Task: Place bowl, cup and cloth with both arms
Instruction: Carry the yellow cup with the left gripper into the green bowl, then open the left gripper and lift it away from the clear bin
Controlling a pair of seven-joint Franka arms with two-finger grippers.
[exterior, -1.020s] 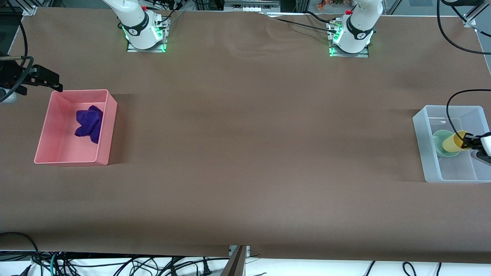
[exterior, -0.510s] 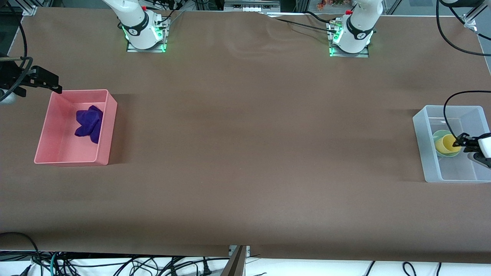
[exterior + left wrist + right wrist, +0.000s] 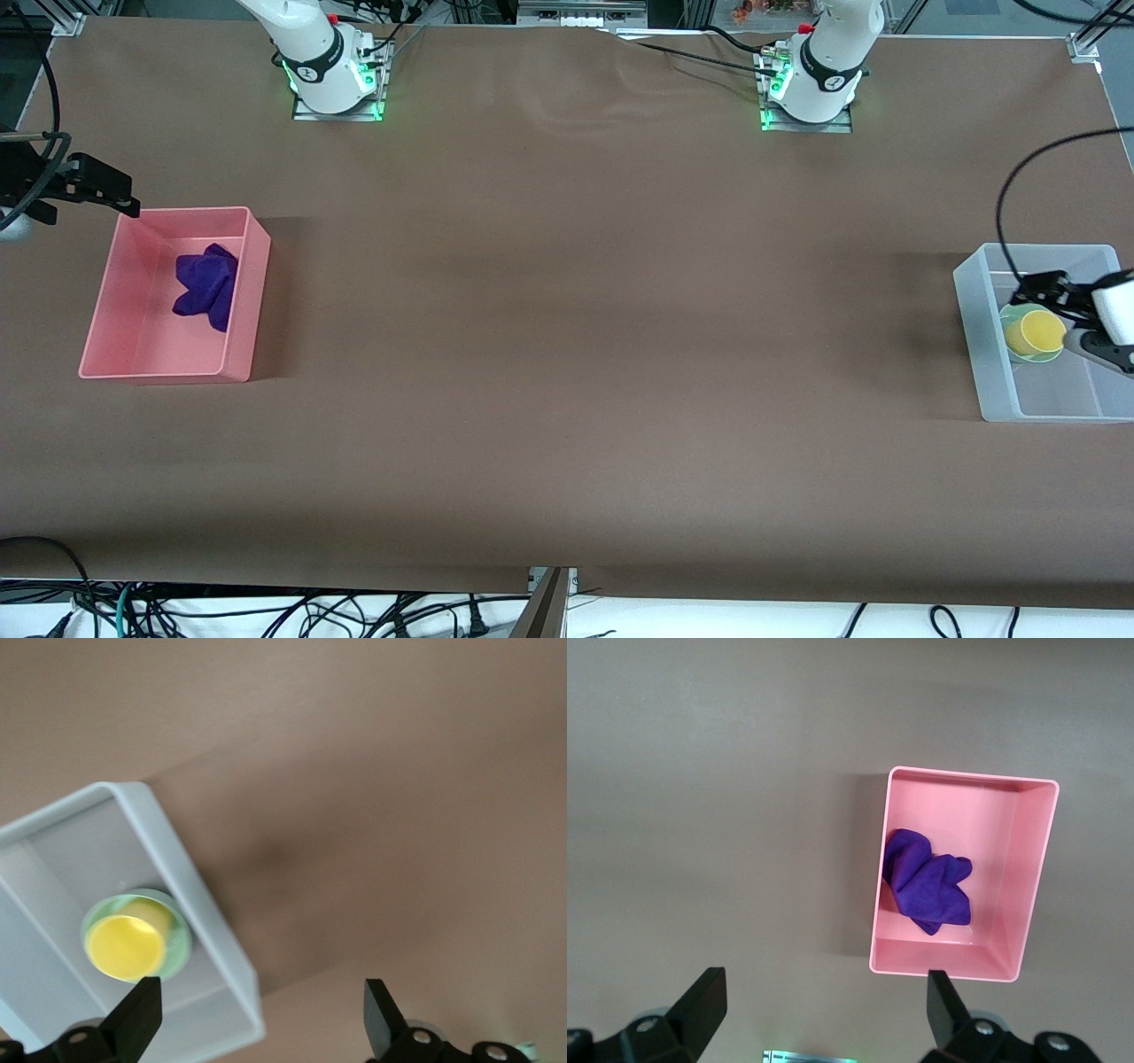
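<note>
The yellow cup stands inside the mint-green bowl in the clear bin at the left arm's end of the table. My left gripper hangs open and empty above that bin. In the left wrist view the cup sits in the bowl, and the left gripper is well apart from both. The purple cloth lies crumpled in the pink bin at the right arm's end. My right gripper is open and empty, up beside the pink bin. The right wrist view shows the cloth and the right gripper.
The clear bin's rim and the pink bin's wall stand up from the brown table cover. The two arm bases sit along the table edge farthest from the front camera.
My left gripper has let go of the yellow cup, which now stands in the bowl, and has risen away from it. The right gripper has barely moved.
</note>
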